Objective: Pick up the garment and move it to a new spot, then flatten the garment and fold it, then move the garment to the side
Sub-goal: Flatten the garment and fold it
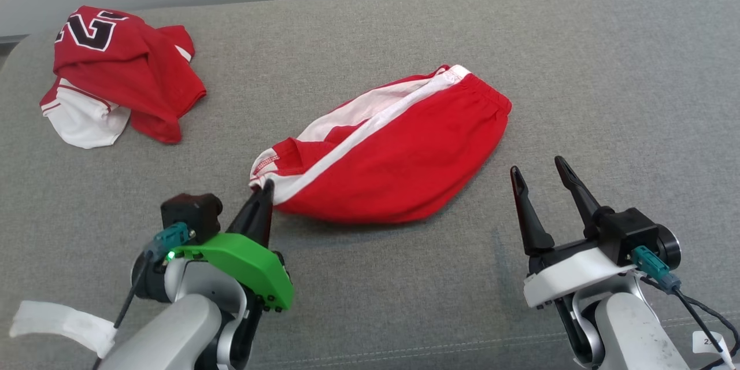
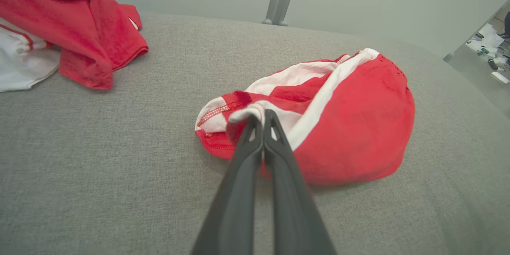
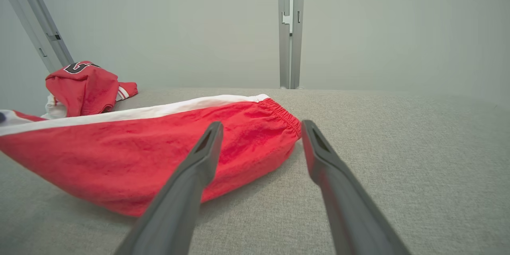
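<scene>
Head view, and nearest to us are our two grippers. The left gripper (image 1: 267,186) is clenched on the near-left corner of the shorts (image 1: 399,162), its fingers pressed together on a nub of red-and-white hem (image 1: 266,166). The left wrist view backs that up, with a small fold of cloth bunched right at the tips. The right gripper (image 1: 537,166) hangs released, jaws wide, just off the shorts' right end and touching nothing.

Beyond them, the shorts lie in the middle of the cushion (image 1: 607,69), slumped in a loose crescent. A white stripe (image 1: 370,127) runs up to the elastic waistband (image 1: 491,92) at the far right. We judge this to be light, limp cloth with no stiffness. It should droop and swing from a single pinch, and the thin weave may slip out of a shallow bite. The stitched hem we hold looks a sound anchor, thicker than the panel. For spreading flat, we'd want the right gripper on the waistband, where the gathered elastic offers something to bite.

Farther back, at the far left, a crumpled jersey (image 1: 124,63) sits well apart. We should keep the shorts from dragging into it.
</scene>
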### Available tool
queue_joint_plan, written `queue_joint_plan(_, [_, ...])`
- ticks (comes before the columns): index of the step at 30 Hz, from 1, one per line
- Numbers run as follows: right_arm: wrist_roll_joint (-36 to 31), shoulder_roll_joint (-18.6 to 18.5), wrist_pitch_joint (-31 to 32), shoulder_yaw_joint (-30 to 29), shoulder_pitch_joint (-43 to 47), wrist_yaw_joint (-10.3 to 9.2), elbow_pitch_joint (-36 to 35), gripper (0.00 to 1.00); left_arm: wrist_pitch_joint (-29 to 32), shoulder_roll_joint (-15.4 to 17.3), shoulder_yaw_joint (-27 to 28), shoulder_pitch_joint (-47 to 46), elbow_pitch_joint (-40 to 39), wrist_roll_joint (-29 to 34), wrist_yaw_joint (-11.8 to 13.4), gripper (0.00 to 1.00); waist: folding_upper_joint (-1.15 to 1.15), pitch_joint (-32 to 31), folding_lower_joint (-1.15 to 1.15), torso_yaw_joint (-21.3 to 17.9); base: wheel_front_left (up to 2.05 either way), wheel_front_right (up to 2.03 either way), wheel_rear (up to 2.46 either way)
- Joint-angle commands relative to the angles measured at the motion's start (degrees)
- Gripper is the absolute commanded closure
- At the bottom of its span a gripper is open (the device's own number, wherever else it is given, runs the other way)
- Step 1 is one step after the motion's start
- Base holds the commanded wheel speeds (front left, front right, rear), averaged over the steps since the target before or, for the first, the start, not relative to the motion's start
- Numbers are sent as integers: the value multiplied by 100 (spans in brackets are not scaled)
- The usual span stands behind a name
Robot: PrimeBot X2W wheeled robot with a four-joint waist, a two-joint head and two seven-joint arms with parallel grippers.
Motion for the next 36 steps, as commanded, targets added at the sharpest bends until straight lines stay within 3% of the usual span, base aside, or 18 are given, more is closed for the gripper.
queue_joint_plan(1, [-37, -21, -21, -2, 35, 0, 21, 0, -19, -47, -20, 88, -1, -61, 25, 100, 0, -7, 0, -2, 0, 0, 0])
queue_joint_plan(6, [-55, -21, -21, 38, 28, 0, 73, 0, -119, -291, -56, 328, 363, -226, -75, 100, 0, -28, 0, -50, 0, 0, 0])
queue_joint_plan(16, [-81, -20, -21, 37, -11, 0, 112, 0, -474, -733, 166, 290, 1945, -516, -333, 100, 0, 13, 0, -222, 0, 0, 0])
queue_joint_plan(19, [-84, -21, -21, -6, -12, 0, 110, 0, -580, -804, 218, 237, 2179, -506, -363, 50, 0, 42, 0, -226, 0, 0, 0])
queue_joint_plan(20, [-88, -20, -21, -15, -9, 0, 111, 0, -617, -805, 235, 219, 2244, -472, -356, 9, 0, 48, 0, -224, 0, 0, 0])
queue_joint_plan(21, [-82, -20, -21, -20, -7, 0, 114, 0, -649, -813, 255, 205, 2288, -450, -344, 0, 0, 54, 0, -222, 0, 0, 0])
queue_joint_plan(28, [-47, -21, -21, -74, -1, 0, 144, 0, -826, -766, 305, 339, 2055, -224, -299, 0, 0, 76, 0, -177, 0, 0, 0])
queue_joint_plan(36, [-59, -20, -21, -195, -36, 0, 169, 0, -919, -359, 557, 889, 1160, 353, 86, 0, 0, 79, 0, -74, 0, 0, 0])
